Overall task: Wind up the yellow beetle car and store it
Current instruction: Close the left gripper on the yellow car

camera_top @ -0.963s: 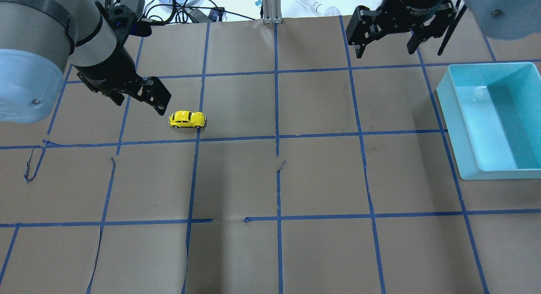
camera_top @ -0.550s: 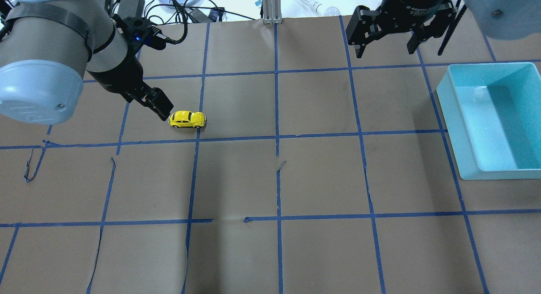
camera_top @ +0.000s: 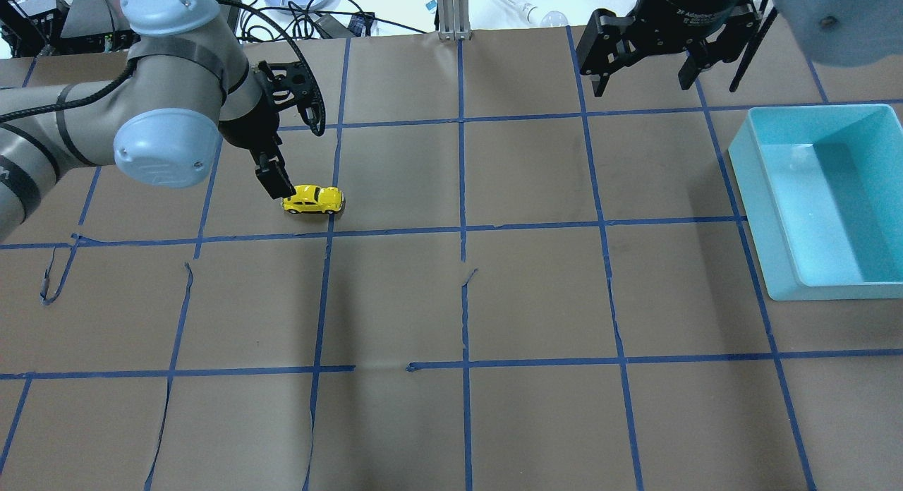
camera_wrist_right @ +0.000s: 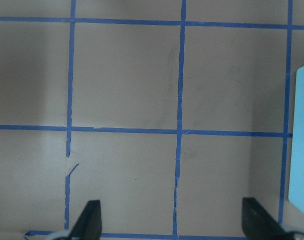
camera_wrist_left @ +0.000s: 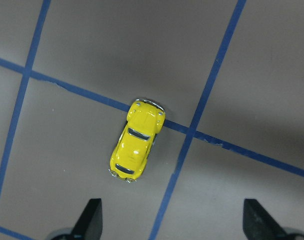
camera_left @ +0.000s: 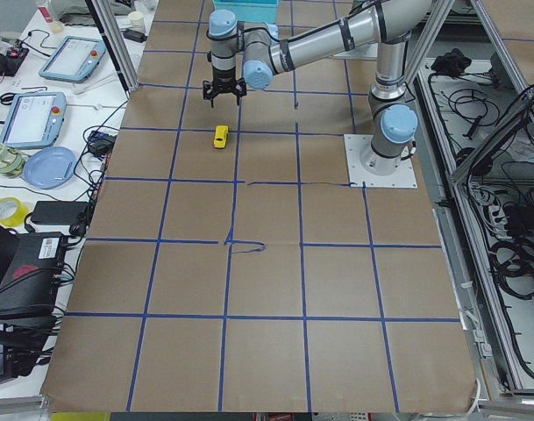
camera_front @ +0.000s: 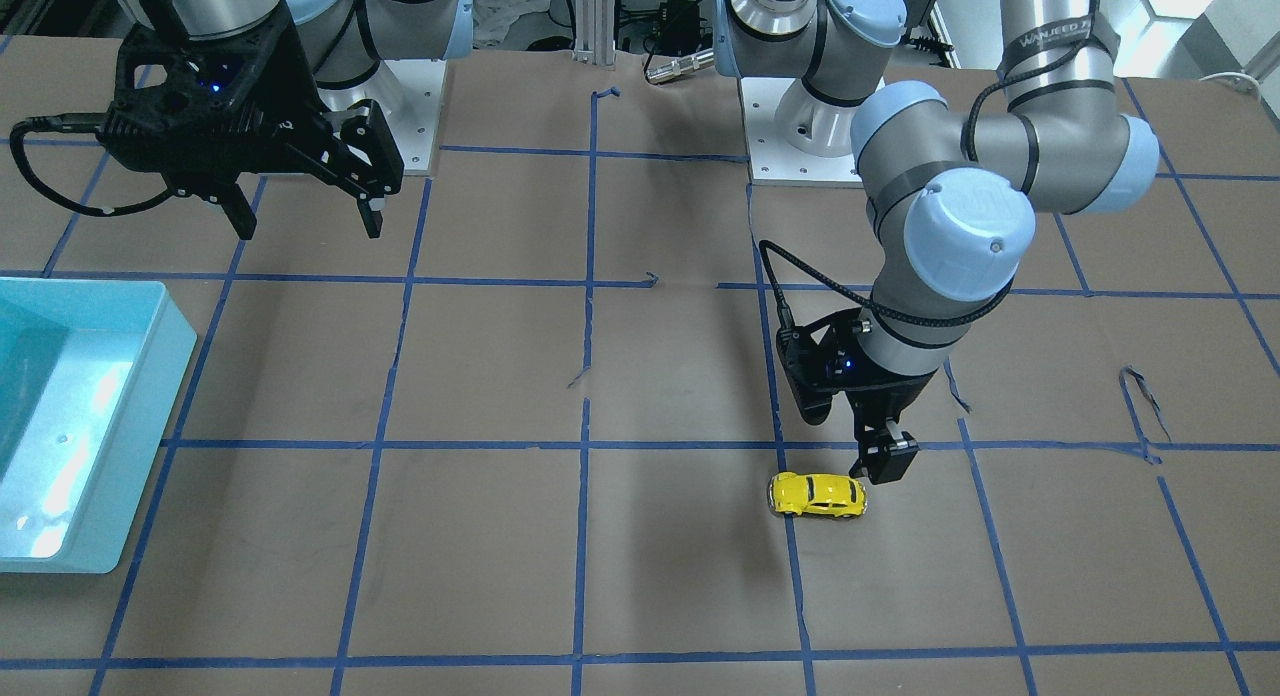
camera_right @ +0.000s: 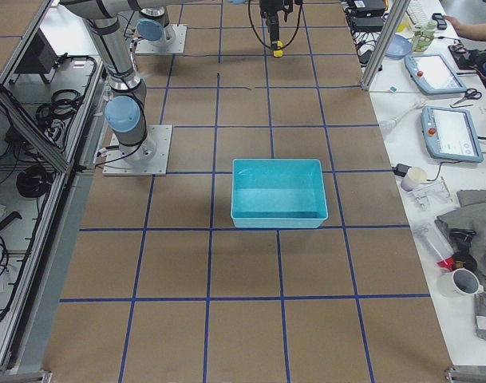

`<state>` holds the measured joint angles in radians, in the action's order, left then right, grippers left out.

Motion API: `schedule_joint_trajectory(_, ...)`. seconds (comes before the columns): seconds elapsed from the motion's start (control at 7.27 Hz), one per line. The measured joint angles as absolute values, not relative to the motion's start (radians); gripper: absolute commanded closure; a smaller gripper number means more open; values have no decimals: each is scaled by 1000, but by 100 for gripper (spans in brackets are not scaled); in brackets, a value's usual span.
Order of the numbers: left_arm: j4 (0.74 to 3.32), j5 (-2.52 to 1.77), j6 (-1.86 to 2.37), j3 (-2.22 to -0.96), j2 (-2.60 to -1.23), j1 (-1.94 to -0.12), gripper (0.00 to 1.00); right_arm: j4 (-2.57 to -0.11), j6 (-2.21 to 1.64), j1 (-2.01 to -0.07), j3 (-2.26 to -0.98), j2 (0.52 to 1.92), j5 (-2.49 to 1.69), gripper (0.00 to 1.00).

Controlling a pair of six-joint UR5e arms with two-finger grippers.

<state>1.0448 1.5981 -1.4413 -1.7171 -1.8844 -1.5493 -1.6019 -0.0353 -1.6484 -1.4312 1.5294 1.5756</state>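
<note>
The yellow beetle car (camera_top: pixel 312 199) stands on its wheels on the brown paper, left of centre, over a blue tape line. It also shows in the front view (camera_front: pixel 817 495) and the left wrist view (camera_wrist_left: pixel 137 146). My left gripper (camera_top: pixel 275 182) points down from well above the car's left end, open and empty. In the left wrist view (camera_wrist_left: pixel 174 222) the fingertips (camera_wrist_left: pixel 92 220) stand wide apart, and the car lies ahead of them. My right gripper (camera_top: pixel 643 82) hangs open and empty at the far right (camera_front: pixel 306 221), well away from the car.
An empty teal bin (camera_top: pixel 769 216) sits at the picture's right edge, also in the front view (camera_front: pixel 165 416) and the right exterior view (camera_right: pixel 276 221). Blue tape lines grid the brown paper, torn in places. Cables and clutter lie beyond the far edge.
My left arm has swung in and its wrist has turned, so the gripper now stands edge-on well above the car's left end. The car and the right arm have not moved.
</note>
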Motion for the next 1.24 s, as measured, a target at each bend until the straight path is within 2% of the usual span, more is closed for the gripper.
schedule_joint_trajectory(0.55, 884, 1598, -1662, -1711, -2025, -1539, 2, -1601, -36, -1650, -1433, 1529, 1575, 0)
schedule_joint_trajectory(1.1, 858, 1600, -1643, -1721, -2076, -1533, 4, -1601, -36, -1650, -1433, 1529, 1575, 0)
schedule_joint_trajectory(1.24, 862, 1600, -1621, -1724, -2079, -1533, 9, -1601, -36, -1650, -1433, 1529, 1575, 0)
